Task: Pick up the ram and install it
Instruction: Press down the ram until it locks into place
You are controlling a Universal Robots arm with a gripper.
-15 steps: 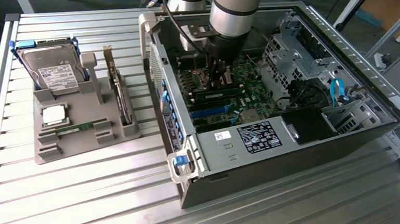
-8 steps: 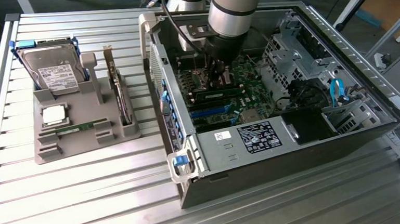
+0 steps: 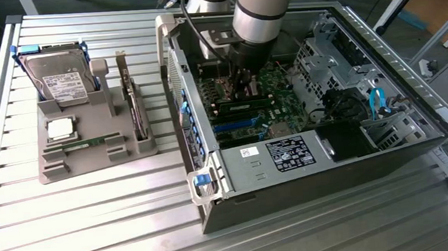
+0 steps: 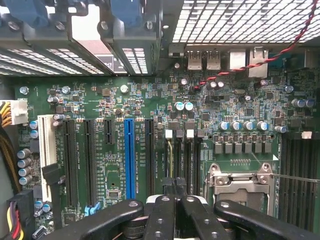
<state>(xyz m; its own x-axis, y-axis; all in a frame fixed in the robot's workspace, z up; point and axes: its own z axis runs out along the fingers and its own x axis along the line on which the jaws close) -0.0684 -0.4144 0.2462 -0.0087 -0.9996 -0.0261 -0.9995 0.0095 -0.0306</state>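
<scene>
While the ram (image 3: 81,145), as far as I could judge, stood in a memory slot on the motherboard and another module sat in a groove of the gray holder (image 3: 51,171), close to the holder's edge nearest the exterior camera, the task looked near its end: the ram had been placed and nothing was held. That holder sat on the slatted table (image 3: 97,215) toward the edge at the exterior view's left, just beside the open computer case (image 3: 328,171) and outside it. A hard drive (image 3: 62,77), a square processor chip (image 3: 61,128) and an upright expansion card (image 3: 133,105) shared the holder.

Right at the ram, the gripper (image 4: 175,186) hung inside the case above the motherboard (image 4: 150,100), near the blue slot (image 4: 129,150) and the black slots beside it. Its jaws were pressed together with nothing between them. I could not tell whether the fingertips touched the board. A dark strip with a green edge (image 3: 243,107) showed just under the arm in the exterior view; it was the ram module in its slot. The memory slot under the gripper looked filled.
</scene>
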